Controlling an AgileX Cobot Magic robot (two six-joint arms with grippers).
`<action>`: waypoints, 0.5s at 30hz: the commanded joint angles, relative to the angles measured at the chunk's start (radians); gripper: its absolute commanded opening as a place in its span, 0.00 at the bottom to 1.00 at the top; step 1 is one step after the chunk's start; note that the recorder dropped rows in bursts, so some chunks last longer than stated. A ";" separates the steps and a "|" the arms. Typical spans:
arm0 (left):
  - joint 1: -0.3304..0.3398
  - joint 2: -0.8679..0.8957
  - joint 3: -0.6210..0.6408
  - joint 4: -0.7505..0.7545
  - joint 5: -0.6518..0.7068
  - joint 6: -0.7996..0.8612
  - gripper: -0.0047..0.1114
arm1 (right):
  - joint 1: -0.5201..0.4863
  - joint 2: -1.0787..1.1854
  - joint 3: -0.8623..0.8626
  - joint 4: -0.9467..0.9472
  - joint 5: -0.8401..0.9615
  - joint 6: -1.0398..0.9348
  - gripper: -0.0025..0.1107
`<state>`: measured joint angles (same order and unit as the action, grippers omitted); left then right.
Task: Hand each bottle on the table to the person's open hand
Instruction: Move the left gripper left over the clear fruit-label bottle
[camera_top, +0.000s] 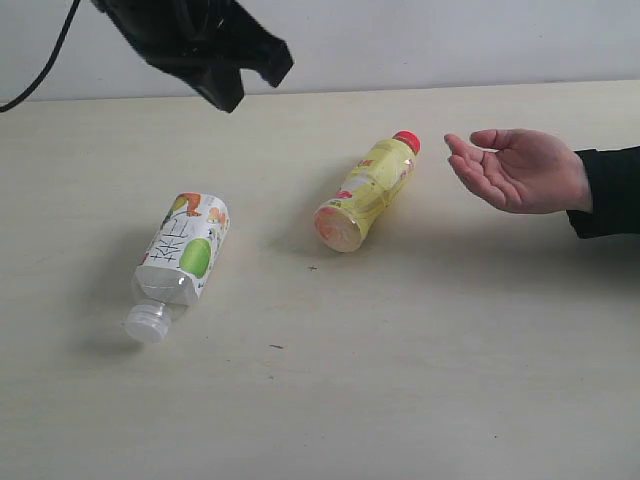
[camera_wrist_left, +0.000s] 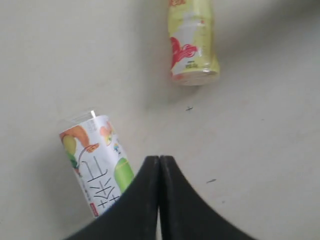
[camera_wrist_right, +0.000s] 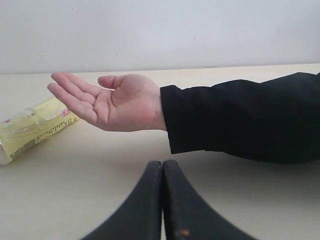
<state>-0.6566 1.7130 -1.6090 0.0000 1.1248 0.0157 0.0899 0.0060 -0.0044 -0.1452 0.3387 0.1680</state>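
I see large dark characters printed across the white-green fruit label of the squarish clear bottle (camera_wrist_left: 95, 165), but I cannot read them for certain. The yellow bottle (camera_wrist_left: 192, 45) has a red emblem and lines of small print on its label, too fine for me to read.

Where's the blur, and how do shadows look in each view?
Exterior view: even soft light, faint shadows left of the fruit-label bottle and yellow bottle. Left wrist view: slightly soft, left gripper plain black. Right wrist view: hand sharp, evenly lit.
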 joint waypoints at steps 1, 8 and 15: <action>0.073 -0.008 0.102 0.020 -0.093 -0.053 0.05 | -0.005 -0.006 0.004 0.006 -0.009 0.000 0.02; 0.131 0.038 0.172 0.020 -0.113 -0.142 0.18 | -0.005 -0.006 0.004 0.006 -0.009 0.000 0.02; 0.131 0.124 0.181 0.039 -0.120 -0.147 0.95 | -0.005 -0.006 0.004 0.006 -0.009 0.000 0.02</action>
<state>-0.5273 1.8075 -1.4385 0.0200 1.0190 -0.1165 0.0899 0.0060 -0.0044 -0.1452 0.3387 0.1680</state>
